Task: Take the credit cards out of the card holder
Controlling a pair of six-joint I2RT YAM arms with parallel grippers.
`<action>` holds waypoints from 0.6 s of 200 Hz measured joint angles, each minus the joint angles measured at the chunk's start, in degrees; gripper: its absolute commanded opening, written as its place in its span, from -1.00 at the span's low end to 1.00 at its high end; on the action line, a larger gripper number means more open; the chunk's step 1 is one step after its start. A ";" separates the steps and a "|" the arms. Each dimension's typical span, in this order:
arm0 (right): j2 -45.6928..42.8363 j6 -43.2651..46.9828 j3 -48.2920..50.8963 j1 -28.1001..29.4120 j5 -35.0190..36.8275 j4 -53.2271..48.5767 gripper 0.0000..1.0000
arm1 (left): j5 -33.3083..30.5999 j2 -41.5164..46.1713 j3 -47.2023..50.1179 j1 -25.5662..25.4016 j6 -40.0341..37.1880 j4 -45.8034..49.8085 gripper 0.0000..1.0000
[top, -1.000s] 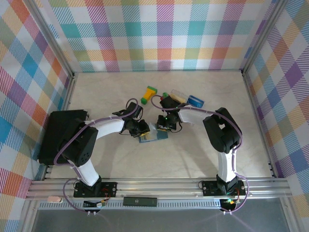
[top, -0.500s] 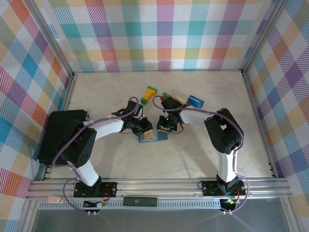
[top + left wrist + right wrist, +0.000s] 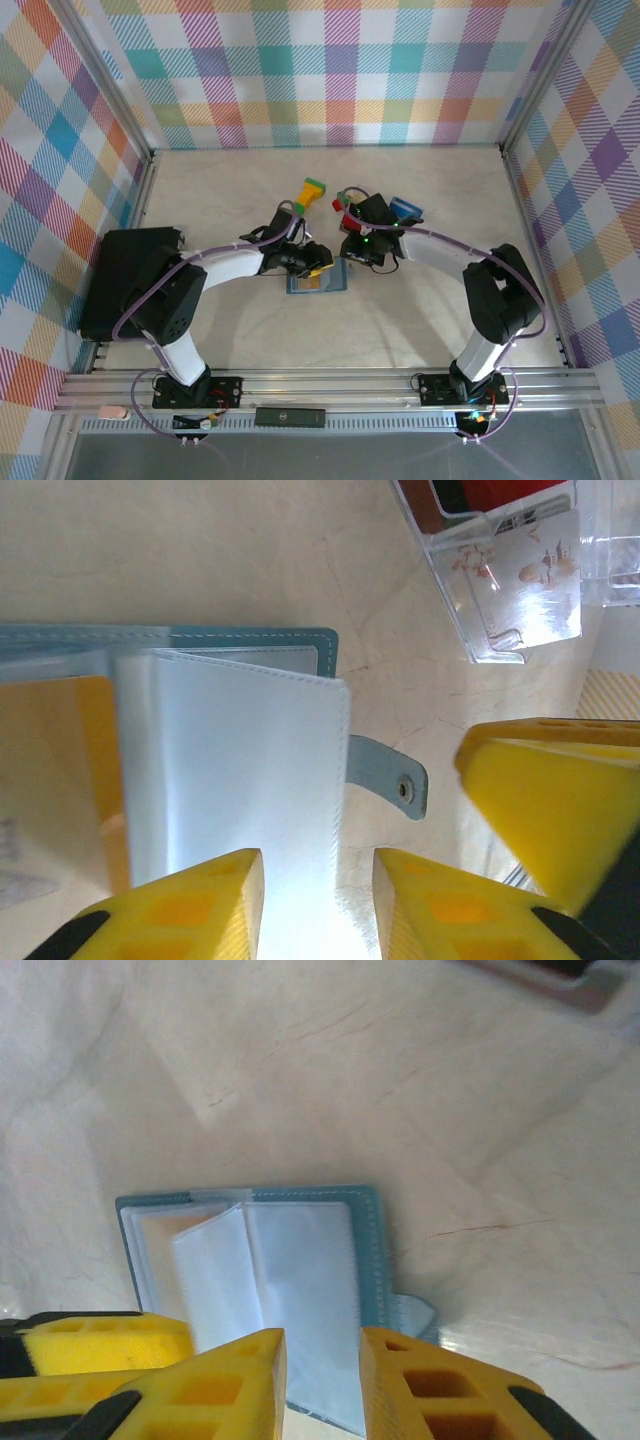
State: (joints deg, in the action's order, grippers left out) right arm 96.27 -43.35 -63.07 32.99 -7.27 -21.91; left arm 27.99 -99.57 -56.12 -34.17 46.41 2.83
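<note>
Your card holder (image 3: 335,281) lies open and flat on the table (image 3: 420,320), near the middle, between the two wrists; from the left wrist it (image 3: 240,760) shows a slate-blue stitched cover, clear sleeves fanned over it and a snap tab sticking out at one edge; a yellow card (image 3: 50,770) sits inside one sleeve; from the right wrist the holder (image 3: 300,1260) looks the same, pale pages on a blue back.

Your left gripper (image 3: 318,270) hangs over the holder, its fingers (image 3: 180,905) a little spread above a sleeve, pinching nothing that you can see; your right gripper (image 3: 350,258) stands at the holder's far right corner, fingers (image 3: 440,1390) narrowly parted too.

Since a second ago the left gripper has slid right across the holder; the right arm has swung its elbow out to the right and stretched; the holder has stayed put; so has the yellow-and-green block (image 3: 311,192).
</note>
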 measured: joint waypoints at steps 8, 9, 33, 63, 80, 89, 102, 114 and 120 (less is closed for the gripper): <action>-1.03 -0.24 0.83 -0.48 0.74 0.04 -0.45 | 0.04 -1.07 -0.59 -0.42 0.42 -0.26 -0.25; -1.18 -0.33 0.96 -0.52 0.85 0.02 -0.45 | 0.04 -1.16 -0.63 -0.46 0.46 -0.28 -0.25; -3.15 -0.87 2.71 -1.62 2.16 0.00 -0.43 | -0.02 -4.20 -1.92 -1.16 1.05 -0.44 -0.23; -3.34 -0.83 2.78 -2.19 2.58 0.13 -0.42 | -0.74 -5.35 -2.01 -1.25 1.68 0.02 -0.24; -3.48 -0.76 3.08 -2.19 2.25 0.85 -0.40 | -1.31 -5.25 -2.21 -1.25 1.75 0.22 -0.23; -3.52 -0.63 3.08 -2.19 1.81 1.31 -0.39 | -1.88 -4.81 -2.23 -1.14 1.53 0.74 -0.22; -3.54 -0.09 3.08 -2.19 0.50 2.32 -0.39 | -3.10 -3.26 -2.23 -0.70 0.83 2.86 -0.21; -3.54 0.55 3.08 -2.19 -1.51 3.26 -0.39 | -4.61 -0.76 -2.23 -0.26 -0.04 5.01 -0.20; -3.52 0.68 3.06 -2.19 -2.71 3.74 -0.39 | -5.38 0.52 -2.23 0.04 -0.66 6.05 -0.21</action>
State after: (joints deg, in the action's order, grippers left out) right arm 92.75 -42.68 -60.01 30.81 -9.98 -18.17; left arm 22.61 -99.04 -58.35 -34.13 45.76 8.88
